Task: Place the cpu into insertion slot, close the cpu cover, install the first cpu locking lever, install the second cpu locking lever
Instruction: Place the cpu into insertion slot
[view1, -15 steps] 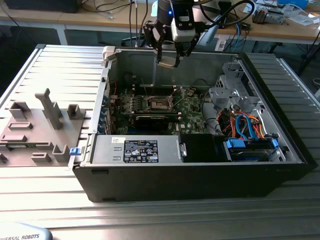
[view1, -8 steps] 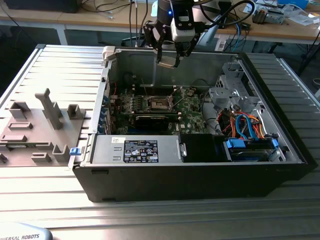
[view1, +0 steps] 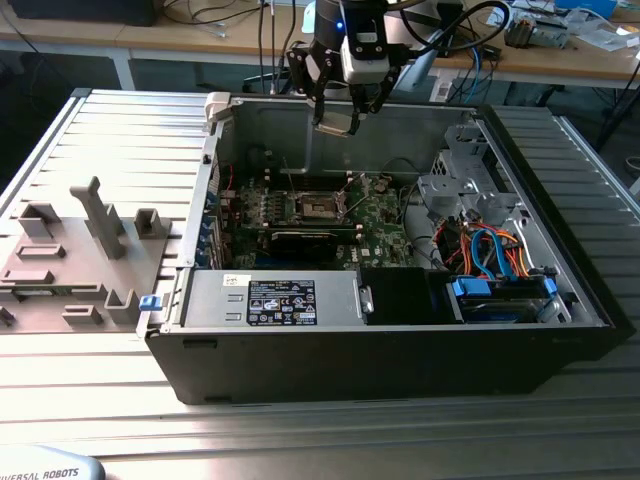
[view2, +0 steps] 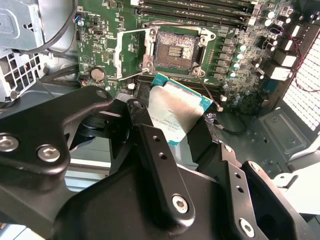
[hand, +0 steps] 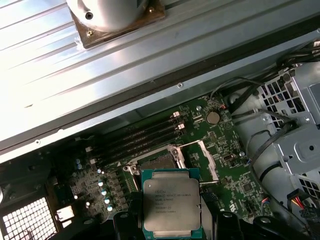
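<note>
Your gripper (view1: 337, 118) grips the cpu (hand: 171, 206) by its edges, metal top facing the wrist. Below, the insertion slot (view2: 176, 50) lies uncovered, the cpu cover (view2: 131, 52) open beside it

Held: the cpu (view2: 177, 112), a flat square chip with a dull silver top and green edge, pinched tilted between the fingers of the claw (view2: 174, 120). The insertion slot (view2: 175, 49), a dark square socket, lies bare beyond the claw tips, apart from the chip. The cpu cover (view2: 120, 52), a thin silver frame, is swung open beside the slot.
</note>
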